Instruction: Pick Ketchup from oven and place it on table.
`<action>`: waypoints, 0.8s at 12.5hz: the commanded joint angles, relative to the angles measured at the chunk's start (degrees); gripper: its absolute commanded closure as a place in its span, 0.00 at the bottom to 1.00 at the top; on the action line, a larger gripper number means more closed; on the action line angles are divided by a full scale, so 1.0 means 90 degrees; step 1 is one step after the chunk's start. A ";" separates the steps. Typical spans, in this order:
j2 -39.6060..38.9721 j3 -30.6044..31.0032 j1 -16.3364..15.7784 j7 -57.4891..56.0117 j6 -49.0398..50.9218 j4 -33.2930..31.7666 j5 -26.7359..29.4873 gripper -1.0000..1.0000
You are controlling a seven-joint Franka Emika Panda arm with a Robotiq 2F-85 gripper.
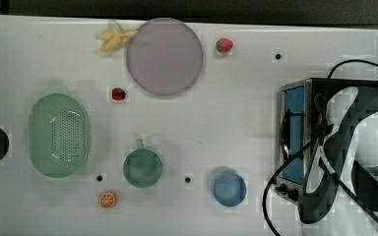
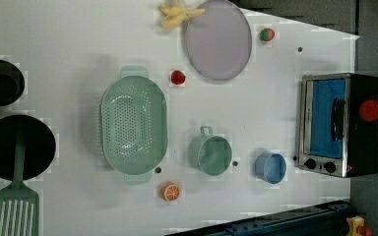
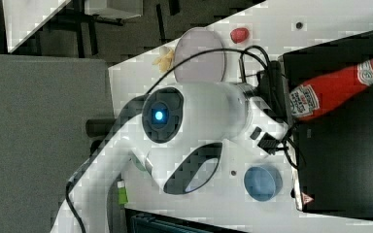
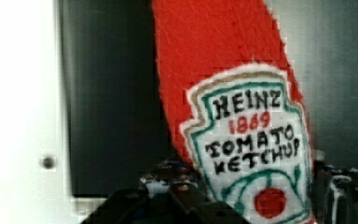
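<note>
The Ketchup (image 3: 335, 92), a red bottle with a white shield label and white cap, rests on the black top of the oven (image 3: 345, 160). Up close in the wrist view, the Ketchup (image 4: 223, 70) shows its label, and my gripper (image 4: 265, 200) is closed on its lower part, with a dark finger on each side. In the left view the Ketchup (image 2: 370, 110) is a red spot above the oven (image 2: 325, 123), whose blue glass door is shut. My arm covers much of the oven (image 1: 295, 137) on the white table (image 1: 216, 118).
On the table stand a blue bowl (image 1: 229, 189) near the oven's front, a green mug (image 1: 142, 167), a green colander (image 1: 59, 135), a grey plate (image 1: 164, 56), two strawberries (image 1: 119, 94), an orange half (image 1: 107, 199) and a banana (image 1: 113, 38). Black cables (image 1: 275, 196) loop beside the oven.
</note>
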State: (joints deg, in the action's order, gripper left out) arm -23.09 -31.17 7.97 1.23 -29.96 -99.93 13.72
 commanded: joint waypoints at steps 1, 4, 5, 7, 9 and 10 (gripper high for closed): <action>0.0620 -0.0068 -0.0178 -0.0277 0.0242 0.0317 -0.0201 0.37; 0.1232 0.0058 -0.0637 -0.0386 0.0695 0.0488 -0.0818 0.37; 0.1461 0.0192 -0.0824 -0.0386 0.1004 0.0487 -0.1031 0.37; 0.1847 0.0578 -0.1147 -0.0386 0.1750 0.0484 -0.1144 0.37; 0.2143 0.1060 -0.1382 -0.0385 0.2296 0.0467 -0.1145 0.37; 0.2232 0.1308 -0.1467 -0.0383 0.2427 0.0446 -0.1145 0.37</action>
State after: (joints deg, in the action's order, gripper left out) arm -1.02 -20.98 -0.69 0.03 -8.97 -96.24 3.92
